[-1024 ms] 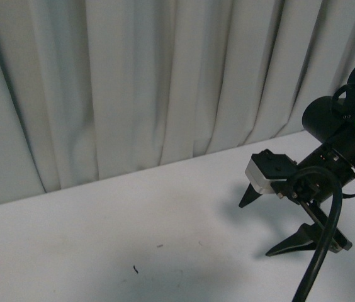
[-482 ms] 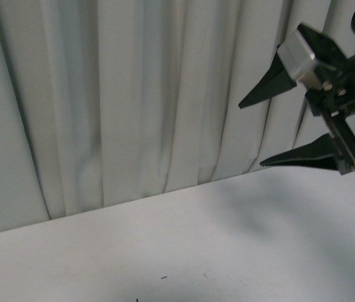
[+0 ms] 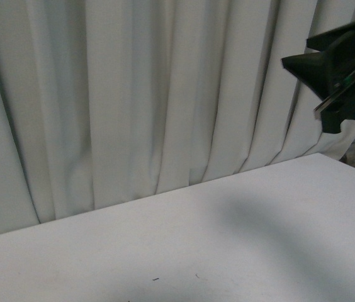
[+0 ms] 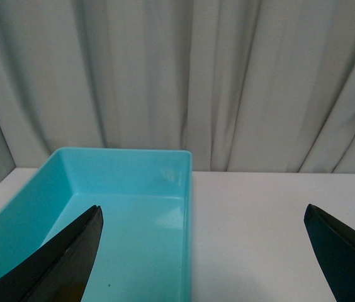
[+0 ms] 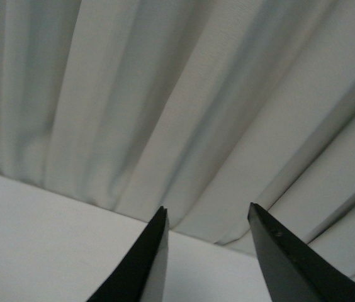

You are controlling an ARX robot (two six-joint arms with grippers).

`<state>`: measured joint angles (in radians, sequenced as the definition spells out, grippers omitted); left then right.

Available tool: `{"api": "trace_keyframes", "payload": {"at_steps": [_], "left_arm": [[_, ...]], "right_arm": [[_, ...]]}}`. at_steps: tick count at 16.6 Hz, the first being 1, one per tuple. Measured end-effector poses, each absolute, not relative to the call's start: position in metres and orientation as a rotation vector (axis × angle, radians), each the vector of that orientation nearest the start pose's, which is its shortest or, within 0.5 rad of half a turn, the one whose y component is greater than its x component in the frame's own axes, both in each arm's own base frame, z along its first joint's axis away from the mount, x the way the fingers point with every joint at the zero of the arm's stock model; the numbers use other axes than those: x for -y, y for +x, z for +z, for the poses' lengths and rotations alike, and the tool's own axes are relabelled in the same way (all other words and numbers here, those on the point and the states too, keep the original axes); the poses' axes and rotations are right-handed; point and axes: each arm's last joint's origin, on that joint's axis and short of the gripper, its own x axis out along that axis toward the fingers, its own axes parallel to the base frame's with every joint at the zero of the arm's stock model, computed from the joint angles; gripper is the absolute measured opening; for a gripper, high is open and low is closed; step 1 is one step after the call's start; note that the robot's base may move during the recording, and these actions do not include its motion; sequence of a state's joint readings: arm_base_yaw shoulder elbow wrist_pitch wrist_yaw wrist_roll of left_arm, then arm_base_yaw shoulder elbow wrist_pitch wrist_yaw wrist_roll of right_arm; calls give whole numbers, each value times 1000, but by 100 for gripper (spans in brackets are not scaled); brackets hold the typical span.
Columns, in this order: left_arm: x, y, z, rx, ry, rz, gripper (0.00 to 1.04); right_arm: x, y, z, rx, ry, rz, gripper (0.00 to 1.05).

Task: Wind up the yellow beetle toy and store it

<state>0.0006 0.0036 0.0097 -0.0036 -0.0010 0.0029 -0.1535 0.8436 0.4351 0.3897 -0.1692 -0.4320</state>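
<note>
The yellow beetle toy is out of view in every frame. My right gripper [image 3: 297, 53] hangs high at the upper right of the front view, in front of the curtain, open and empty. Its own wrist view shows the right gripper [image 5: 208, 207] with both dark fingers apart, only curtain and white table between them. My left gripper [image 4: 201, 211] is open wide with nothing between its fingers; it sits low over the table, one finger [image 4: 70, 251] over an empty teal bin [image 4: 121, 173], the other over bare table.
A pale pleated curtain [image 3: 140, 94] closes off the back of the white table [image 3: 184, 245]. The table's far right corner [image 3: 328, 157] shows in the front view. The teal bin's long wall [image 4: 187, 239] runs down the middle of the left wrist view.
My right gripper has risen from just above the table to high against the curtain and moved right, staying open. The front view has shifted slightly.
</note>
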Motion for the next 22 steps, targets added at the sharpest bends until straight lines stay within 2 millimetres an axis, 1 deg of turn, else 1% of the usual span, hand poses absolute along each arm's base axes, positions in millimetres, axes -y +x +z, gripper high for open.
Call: {"api": "trace_keyframes", "payload": {"at_steps": [1,2,3,4,5,7,11,15,20,21,22], "left_arm": [[0,97,166,2,3,1,98],[0,97,166,3,3,-1,98],[0,97,166,3,3,2,98],[0,97,166,3,3,1,98],[0,97,166,3,3,2,98],[0,97,166,3,2,1,98],[0,97,166,3,3,1,98],[0,97,166,3,2,1,98],[0,97,166,3,3,1,98],[0,97,166,3,3,1,98],[0,97,166,3,3,1,98]], "right_arm": [[15,172,248,-16,-286,9,33],[6,161,237,-13,-192,2,25],[0,153,228,-6,-112,18,14],[-1,151,225,4,-85,25,7],[-1,149,222,5,-60,11,2],[-1,142,209,-5,-33,8,2],[-1,130,193,-3,-18,8,2],[-1,123,184,-2,-18,8,2],[-1,115,177,2,-17,8,2],[-1,114,173,25,-16,7,2],[-1,113,169,0,-15,7,2]]}}
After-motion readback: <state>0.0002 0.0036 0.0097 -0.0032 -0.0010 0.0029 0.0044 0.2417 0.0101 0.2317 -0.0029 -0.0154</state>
